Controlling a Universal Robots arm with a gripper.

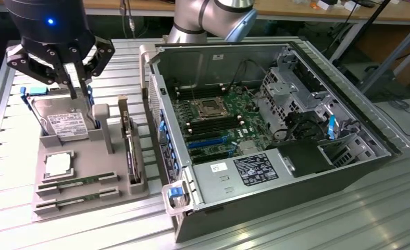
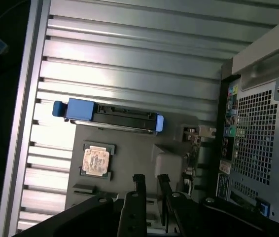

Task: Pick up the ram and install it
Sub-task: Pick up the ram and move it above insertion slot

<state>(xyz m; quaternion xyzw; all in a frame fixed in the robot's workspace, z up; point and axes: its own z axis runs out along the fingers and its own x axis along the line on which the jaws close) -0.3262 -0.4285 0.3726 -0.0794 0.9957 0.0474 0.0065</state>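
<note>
Seen in the exterior view, the black pincer (image 1: 80, 92) hangs at 10 o'clock in the picture. Its two thin fingers point straight down, with an open gap between them and nothing held. In the wrist view the pincer (image 2: 151, 177) shows the same empty gap.

Just under the fingertips a hard drive (image 1: 65, 124) with blue end tabs stands tilted in a grey holder tray (image 1: 97, 172). The fingertips are just above the drive's upper edge, and I cannot tell whether they touch it.

At 6 o'clock from the drive, a square silver processor chip (image 1: 59, 164) lies flat on the tray. Farther toward 6 o'clock, a green ram stick (image 1: 77, 182) sits on edge in a slot of the tray. A second ram stick (image 1: 75, 201) sits in the next slot, at the tray's 6 o'clock end. Both are well apart from the pincer.

At 3 o'clock from the chip, a dark expansion card (image 1: 129, 146) stands on edge.

The tray rests on a ribbed metal surface (image 1: 52, 234). At 3 o'clock from the tray, an open computer case (image 1: 274, 203) lies on its side, with its green main board (image 1: 219, 120) facing up.
</note>
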